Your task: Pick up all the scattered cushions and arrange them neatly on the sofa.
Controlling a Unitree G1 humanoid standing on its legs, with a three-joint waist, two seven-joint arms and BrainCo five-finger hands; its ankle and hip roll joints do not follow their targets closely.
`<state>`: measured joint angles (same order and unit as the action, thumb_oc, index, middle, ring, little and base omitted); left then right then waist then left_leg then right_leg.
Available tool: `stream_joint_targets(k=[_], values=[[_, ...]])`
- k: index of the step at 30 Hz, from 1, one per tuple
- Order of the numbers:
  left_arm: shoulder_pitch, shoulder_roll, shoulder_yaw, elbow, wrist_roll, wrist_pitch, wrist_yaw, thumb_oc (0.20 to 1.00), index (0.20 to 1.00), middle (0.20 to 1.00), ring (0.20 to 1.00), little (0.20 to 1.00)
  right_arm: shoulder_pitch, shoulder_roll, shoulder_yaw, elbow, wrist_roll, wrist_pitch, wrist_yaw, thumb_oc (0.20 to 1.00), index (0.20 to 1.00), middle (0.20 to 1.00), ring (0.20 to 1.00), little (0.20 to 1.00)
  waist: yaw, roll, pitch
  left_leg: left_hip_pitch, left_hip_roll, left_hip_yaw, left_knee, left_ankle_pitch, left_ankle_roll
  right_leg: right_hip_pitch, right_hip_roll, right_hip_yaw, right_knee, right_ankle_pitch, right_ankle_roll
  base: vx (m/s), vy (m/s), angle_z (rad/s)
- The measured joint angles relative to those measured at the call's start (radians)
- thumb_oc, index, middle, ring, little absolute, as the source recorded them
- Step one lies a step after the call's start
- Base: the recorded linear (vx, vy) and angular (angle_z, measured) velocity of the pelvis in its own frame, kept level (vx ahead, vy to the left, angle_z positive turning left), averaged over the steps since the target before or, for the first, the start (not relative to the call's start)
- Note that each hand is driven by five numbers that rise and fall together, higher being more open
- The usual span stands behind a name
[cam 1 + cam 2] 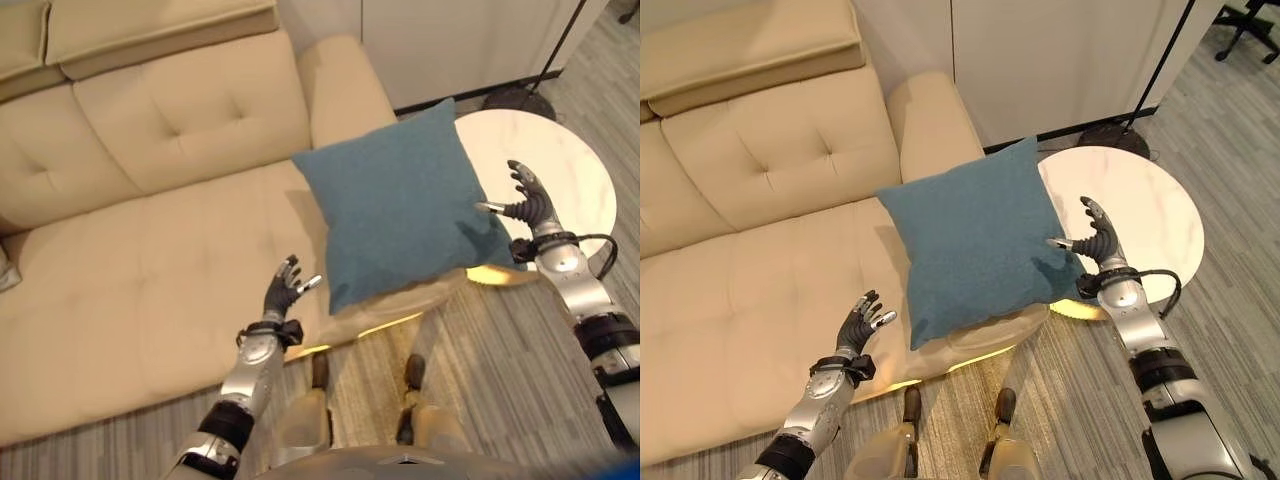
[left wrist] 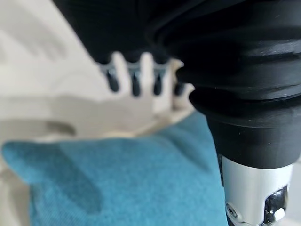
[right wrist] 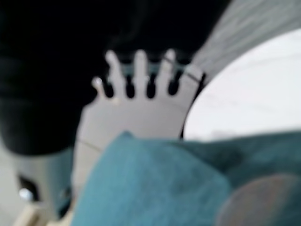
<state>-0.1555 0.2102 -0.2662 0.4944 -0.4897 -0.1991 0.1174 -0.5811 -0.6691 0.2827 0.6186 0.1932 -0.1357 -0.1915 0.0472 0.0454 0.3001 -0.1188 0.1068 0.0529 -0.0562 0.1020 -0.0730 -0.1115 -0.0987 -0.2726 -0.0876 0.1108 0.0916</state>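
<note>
A square teal fabric cushion (image 1: 402,203) lies between the open left hand (image 1: 286,286) and open right hand (image 1: 527,205), on the cream leather sofa (image 1: 150,260).

**Sofa, side table and floor**

A cream sofa (image 1: 150,260) with a tufted back and a padded right arm takes up the left and far part of the scene. On its seat, at the right end, lies a blue cushion (image 1: 400,205), tilted, its right corner reaching over the sofa's edge toward the table. Just right of the sofa stands a round white marble-look table (image 1: 560,175), its near left rim partly under the cushion. Both stand on a grey striped floor (image 1: 500,370). On the floor beyond the table rests a dark round lamp base (image 1: 518,100).
</note>
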Motion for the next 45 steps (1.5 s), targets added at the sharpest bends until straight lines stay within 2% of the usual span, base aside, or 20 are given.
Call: stream_joint_targets(k=[1, 7, 13, 18, 24, 26, 29, 32, 37, 38, 39, 40, 45], values=[[-0.034, 0.003, -0.011, 0.0, 0.0, -0.003, 0.001, 1.0, 1.0, 1.0, 1.0, 1.0, -0.047, 0.001, 0.004, 0.035, 0.01, 0.003, 0.0, 1.0, 1.0, 1.0, 1.0, 1.0, 0.003, 0.0, 0.025, -0.016, 0.001, -0.012, 0.002, 0.006, -0.001, -0.011, 0.001, -0.013, 0.002, 0.003, -0.003, -0.11, -0.04, 0.26], [-0.144, 0.033, -0.053, 0.003, 0.0, -0.005, 0.024, 1.0, 1.0, 1.0, 1.0, 1.0, -0.204, -0.008, 0.02, 0.144, 0.01, 0.011, -0.02, 1.0, 1.0, 1.0, 1.0, 1.0, 0.012, -0.002, 0.081, -0.088, 0.007, -0.013, 0.004, 0.024, -0.004, -0.114, -0.006, -0.011, 0.075, -0.013, -0.015, -0.06, -0.015, 0.02], [-0.186, 0.038, -0.054, -0.001, 0.0, -0.014, 0.053, 1.0, 1.0, 1.0, 1.0, 1.0, -0.21, -0.014, 0.018, 0.155, -0.001, 0.028, -0.072, 1.0, 1.0, 1.0, 1.0, 1.0, -0.003, 0.005, 0.089, -0.096, 0.006, 0.002, -0.007, 0.025, -0.002, -0.161, -0.012, 0.009, 0.128, -0.035, -0.023, -0.01, 0.003, -0.06], [-0.189, 0.038, -0.058, -0.001, 0.0, -0.014, 0.06, 1.0, 1.0, 1.0, 1.0, 1.0, -0.247, -0.013, 0.041, 0.193, 0.001, 0.038, -0.078, 1.0, 1.0, 1.0, 1.0, 1.0, -0.006, 0.013, 0.092, -0.099, 0.007, 0.019, -0.011, 0.026, -0.002, -0.199, -0.019, 0.026, 0.176, -0.052, -0.029, -0.02, -0.002, -0.1], [-0.227, 0.031, -0.108, 0.004, -0.002, -0.015, 0.063, 1.0, 1.0, 1.0, 1.0, 1.0, -0.281, 0.042, 0.045, 0.234, 0.07, 0.04, -0.056, 1.0, 1.0, 1.0, 1.0, 1.0, -0.009, 0.018, 0.094, -0.115, 0.005, 0.027, -0.01, 0.03, 0.0, -0.253, -0.026, 0.04, 0.249, -0.083, -0.034, -0.03, -0.003, -0.03], [-0.269, 0.022, -0.128, 0.04, -0.003, -0.016, 0.064, 1.0, 1.0, 1.0, 1.0, 1.0, -0.32, 0.058, 0.077, 0.234, 0.099, 0.041, -0.056, 1.0, 1.0, 1.0, 1.0, 1.0, -0.022, 0.027, 0.099, -0.126, 0.003, 0.025, -0.01, 0.035, 0.0, -0.273, -0.03, 0.041, 0.277, -0.096, -0.03, 0.0, 0.0, 0.0], [-0.33, -0.008, -0.126, 0.116, -0.044, -0.017, 0.085, 1.0, 1.0, 1.0, 1.0, 1.0, -0.377, 0.094, 0.107, 0.235, 0.122, 0.04, -0.057, 1.0, 1.0, 1.0, 1.0, 1.0, -0.037, 0.032, 0.101, -0.145, 0.005, 0.024, -0.01, 0.043, -0.004, -0.309, -0.032, 0.042, 0.309, -0.106, -0.038, 0.0, 0.0, 0.0], [-0.34, -0.019, -0.129, 0.123, -0.053, -0.015, 0.088, 1.0, 1.0, 1.0, 1.0, 1.0, -0.383, 0.119, 0.115, 0.234, 0.139, 0.04, -0.058, 1.0, 1.0, 1.0, 1.0, 1.0, -0.036, 0.033, 0.102, -0.147, 0.011, 0.025, -0.011, 0.046, -0.007, -0.318, -0.032, 0.042, 0.321, -0.11, -0.045, 0.0, 0.0, 0.0], [-0.353, -0.053, -0.128, 0.16, -0.157, -0.023, 0.131, 1.0, 1.0, 1.0, 1.0, 1.0, -0.392, 0.208, 0.14, 0.215, 0.203, 0.033, -0.092, 1.0, 1.0, 1.0, 1.0, 1.0, -0.064, 0.034, 0.101, -0.147, 0.016, 0.029, -0.011, 0.047, -0.008, -0.337, -0.029, 0.048, 0.357, -0.126, -0.059, 0.0, -0.001, -0.02], [-0.36, -0.06, -0.131, 0.169, -0.169, -0.025, 0.132, 0.918, 0.918, 0.918, 0.918, 0.918, -0.394, 0.221, 0.148, 0.205, 0.211, 0.032, -0.093, 1.0, 1.0, 1.0, 1.0, 1.0, -0.066, 0.034, 0.101, -0.145, 0.016, 0.033, -0.011, 0.047, -0.009, -0.338, -0.027, 0.051, 0.359, -0.126, -0.06, -0.01, -0.003, -0.1], [-0.375, -0.072, -0.132, 0.189, -0.192, -0.026, 0.132, 0.498, 0.498, 0.498, 0.498, 0.498, -0.394, 0.238, 0.165, 0.181, 0.228, 0.027, -0.093, 0.495, 0.495, 0.495, 0.495, 0.495, -0.068, 0.034, 0.101, -0.144, 0.016, 0.041, -0.011, 0.047, -0.009, -0.346, -0.025, 0.06, 0.368, -0.127, -0.06, -0.01, -0.004, -0.13], [-0.376, -0.073, -0.131, 0.196, -0.201, -0.026, 0.135, 0.2, 0.2, 0.2, 0.2, 0.2, -0.395, 0.241, 0.17, 0.173, 0.235, 0.021, -0.092, 0.2, 0.2, 0.2, 0.2, 0.2, -0.067, 0.034, 0.101, -0.144, 0.016, 0.044, -0.011, 0.047, -0.009, -0.349, -0.026, 0.062, 0.37, -0.127, -0.061, -0.02, -0.003, -0.11], [-0.377, -0.07, -0.131, 0.198, -0.248, -0.036, 0.153, 0.2, 0.2, 0.2, 0.2, 0.2, -0.397, 0.237, 0.193, 0.144, 0.246, 0.012, -0.092, 0.2, 0.2, 0.2, 0.2, 0.2, -0.066, 0.034, 0.1, -0.142, 0.017, 0.044, -0.007, 0.049, -0.011, -0.35, -0.026, 0.063, 0.38, -0.127, -0.061, -0.01, -0.004, 0.0]])
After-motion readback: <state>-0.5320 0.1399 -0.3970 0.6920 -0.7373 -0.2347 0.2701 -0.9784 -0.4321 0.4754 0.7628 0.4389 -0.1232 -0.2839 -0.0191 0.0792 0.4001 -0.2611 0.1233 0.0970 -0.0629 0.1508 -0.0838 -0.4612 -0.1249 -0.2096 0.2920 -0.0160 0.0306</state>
